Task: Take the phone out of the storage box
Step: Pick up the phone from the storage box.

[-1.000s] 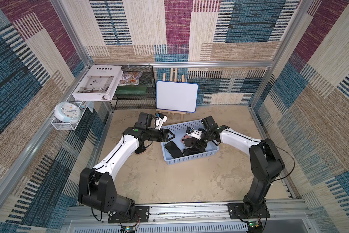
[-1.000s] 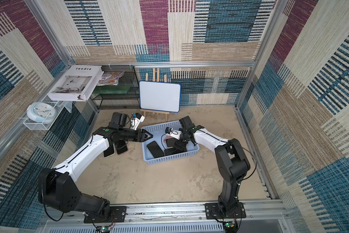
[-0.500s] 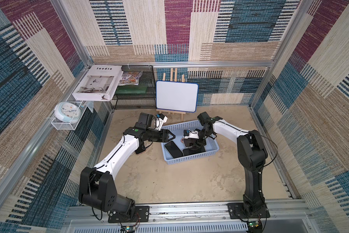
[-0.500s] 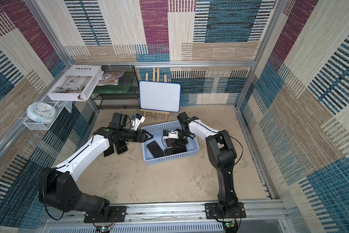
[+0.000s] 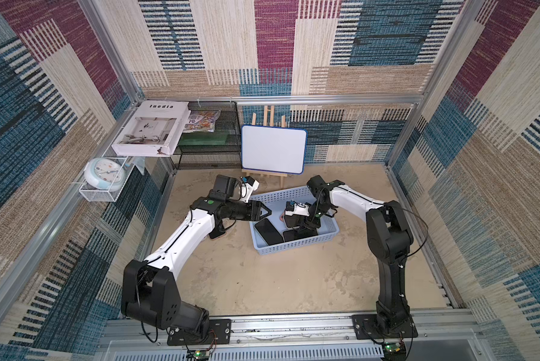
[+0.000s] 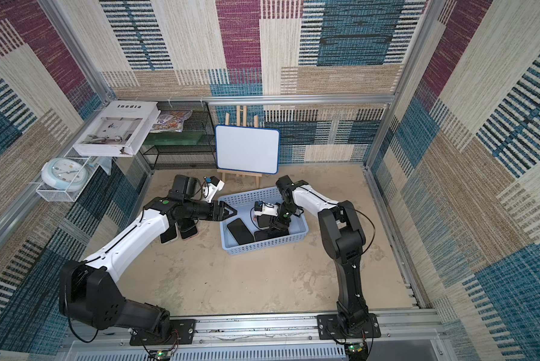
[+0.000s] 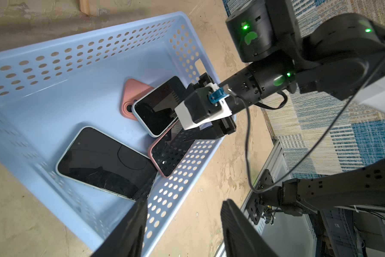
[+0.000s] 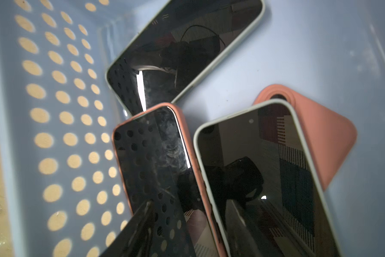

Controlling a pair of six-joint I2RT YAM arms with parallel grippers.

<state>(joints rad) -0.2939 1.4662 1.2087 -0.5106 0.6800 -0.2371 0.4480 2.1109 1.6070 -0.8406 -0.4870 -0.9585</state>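
the right arm (image 5: 353, 200) has been folding in, sinking the right tool (image 5: 306, 230) among the phones (image 7: 107, 160); whether its jaws are clamping one, i cannot tell. the storage box (image 5: 297, 244) is sitting on the table (image 5: 262, 281), holding four phones. the left tool (image 5: 266, 212) is hovering at its rim, jaws apart, empty.

The box (image 5: 293, 247) holds phones (image 5: 268, 232)
right gripper (image 5: 306, 231) down among them; left gripper (image 5: 267, 213), jaws apart, over the left rim.

Whiteboard (image 5: 273, 149) on easel (image 5: 269, 115); clock (image 5: 103, 173) in wire basket (image 5: 97, 195); book (image 5: 151, 128); mesh rack (image 5: 211, 157).
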